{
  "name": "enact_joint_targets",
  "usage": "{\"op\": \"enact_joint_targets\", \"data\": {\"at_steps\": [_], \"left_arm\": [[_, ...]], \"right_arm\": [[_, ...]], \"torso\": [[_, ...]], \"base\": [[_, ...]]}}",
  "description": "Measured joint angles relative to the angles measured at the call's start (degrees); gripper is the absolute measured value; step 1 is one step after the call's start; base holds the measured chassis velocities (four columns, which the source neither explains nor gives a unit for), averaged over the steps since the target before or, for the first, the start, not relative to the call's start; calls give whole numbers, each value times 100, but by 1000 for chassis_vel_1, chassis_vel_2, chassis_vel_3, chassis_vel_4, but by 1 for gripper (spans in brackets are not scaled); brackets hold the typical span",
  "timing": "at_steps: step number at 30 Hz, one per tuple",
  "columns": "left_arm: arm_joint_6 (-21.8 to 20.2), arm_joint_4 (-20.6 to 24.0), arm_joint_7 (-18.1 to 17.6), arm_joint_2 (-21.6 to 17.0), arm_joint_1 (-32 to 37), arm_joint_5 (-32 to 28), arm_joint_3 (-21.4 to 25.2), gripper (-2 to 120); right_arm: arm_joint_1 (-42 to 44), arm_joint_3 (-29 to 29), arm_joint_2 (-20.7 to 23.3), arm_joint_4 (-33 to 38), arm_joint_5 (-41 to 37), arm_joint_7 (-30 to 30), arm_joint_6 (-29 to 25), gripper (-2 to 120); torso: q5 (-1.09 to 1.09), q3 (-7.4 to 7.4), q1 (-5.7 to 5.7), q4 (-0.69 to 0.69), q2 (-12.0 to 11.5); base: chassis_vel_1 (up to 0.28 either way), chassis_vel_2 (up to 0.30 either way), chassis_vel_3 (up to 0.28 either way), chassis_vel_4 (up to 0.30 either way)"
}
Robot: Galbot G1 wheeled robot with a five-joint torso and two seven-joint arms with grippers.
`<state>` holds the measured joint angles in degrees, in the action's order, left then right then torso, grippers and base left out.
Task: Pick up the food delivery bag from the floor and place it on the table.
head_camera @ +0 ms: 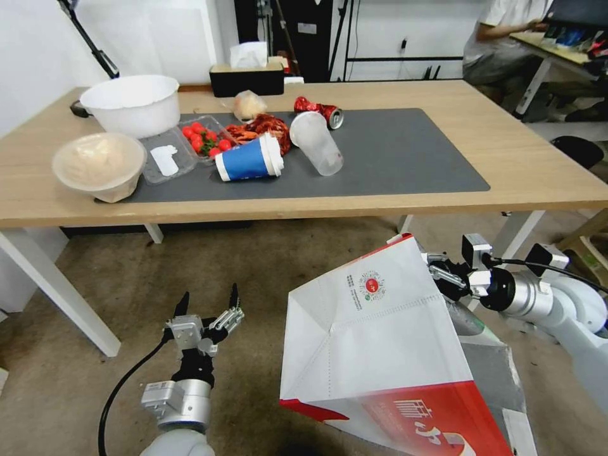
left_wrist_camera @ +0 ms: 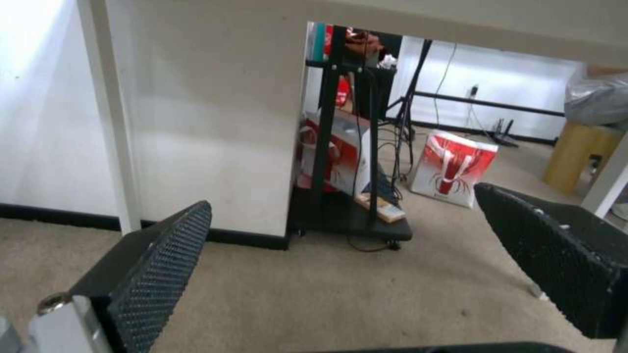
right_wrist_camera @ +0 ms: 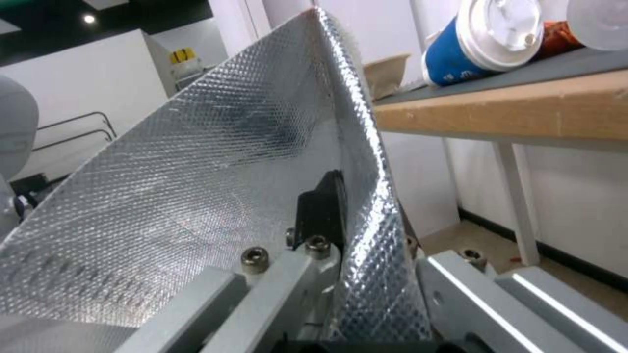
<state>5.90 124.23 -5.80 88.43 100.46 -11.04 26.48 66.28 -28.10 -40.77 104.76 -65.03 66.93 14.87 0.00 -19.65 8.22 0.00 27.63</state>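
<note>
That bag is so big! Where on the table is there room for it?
The right half of the table is bare: the mat past the clear cup and the wood beyond. The left is crowded with bowls, tomatoes and the blue cup. The right gripper holds the food delivery bag.

White walls [head_camera: 158,38] with a black baseboard [left_wrist_camera: 59,215]; beside them a black rack [left_wrist_camera: 347,147], perhaps a wheeled cart, on carpet.

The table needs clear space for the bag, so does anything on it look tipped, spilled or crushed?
Yes. A blue cup and a clear cup lie on their sides on the grey mat, and a red can behind them looks crushed.
</note>
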Motion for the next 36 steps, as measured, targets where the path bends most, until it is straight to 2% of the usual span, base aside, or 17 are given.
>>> {"op": "enact_joint_targets", "data": {"at_steps": [36], "left_arm": [[-22,50,-4,0,29,43,-18,100]], "right_arm": [[53,-51,64,65,-19,-22,-5,0]], "torso": [[0,-544,329,0,875]], "base": [[0,0,0,0]]}}
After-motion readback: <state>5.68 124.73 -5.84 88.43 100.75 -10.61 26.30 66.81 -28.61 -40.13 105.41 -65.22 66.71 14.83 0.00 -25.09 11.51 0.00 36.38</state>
